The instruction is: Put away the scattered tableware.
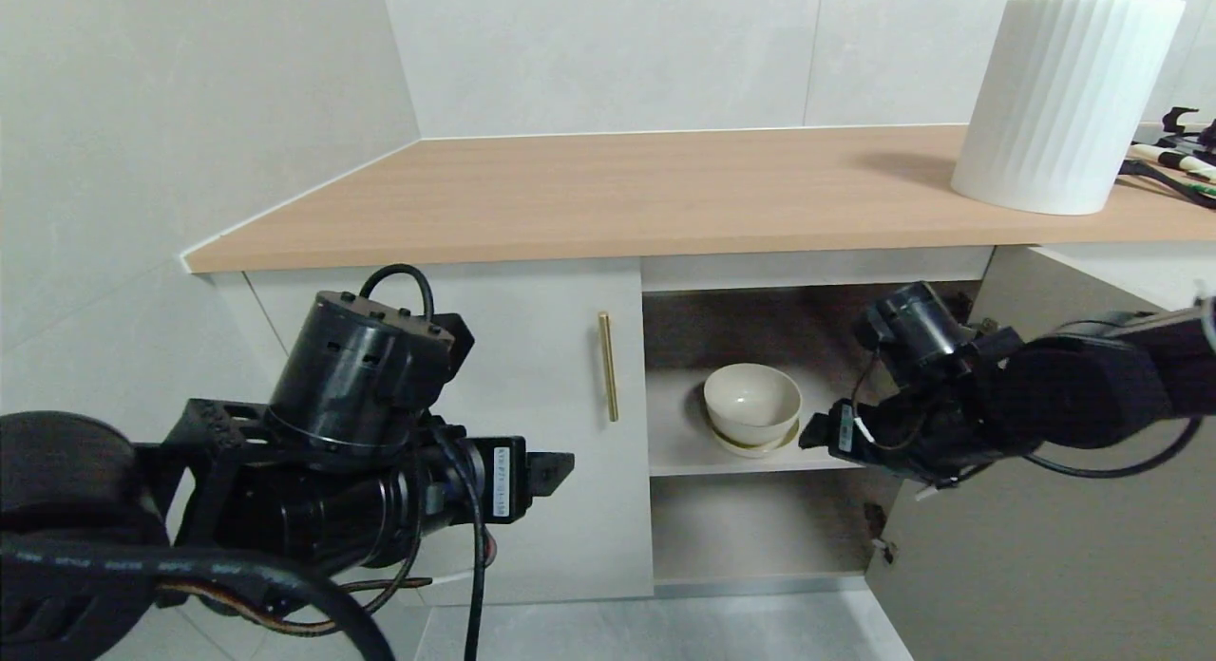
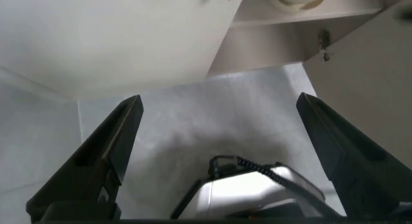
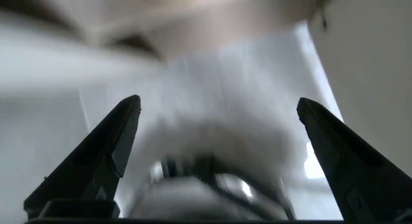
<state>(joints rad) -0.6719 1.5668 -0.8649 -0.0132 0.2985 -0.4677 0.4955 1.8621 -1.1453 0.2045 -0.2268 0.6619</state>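
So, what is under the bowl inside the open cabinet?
The bowl stands on a shallow cream saucer, which rests on the cabinet shelf. Only the saucer's front rim shows; the bowl covers its middle, so anything between them is hidden.

Right gripper (image 3: pixel 217 102) spread wide; blurred pale floor (image 3: pixel 193 73) beyond.

A bowl (image 1: pixel 752 403) was stacked on a plate (image 1: pixel 757 443) on the cabinet's upper shelf (image 1: pixel 679 444), right of the closed door (image 1: pixel 541 357). The right tool (image 1: pixel 819 433) was held just right of the bowl, the left tool (image 1: pixel 556 471) before the closed door. A container (image 1: pixel 1064 101) was set on the bench (image 1: pixel 608 191) above, far right.
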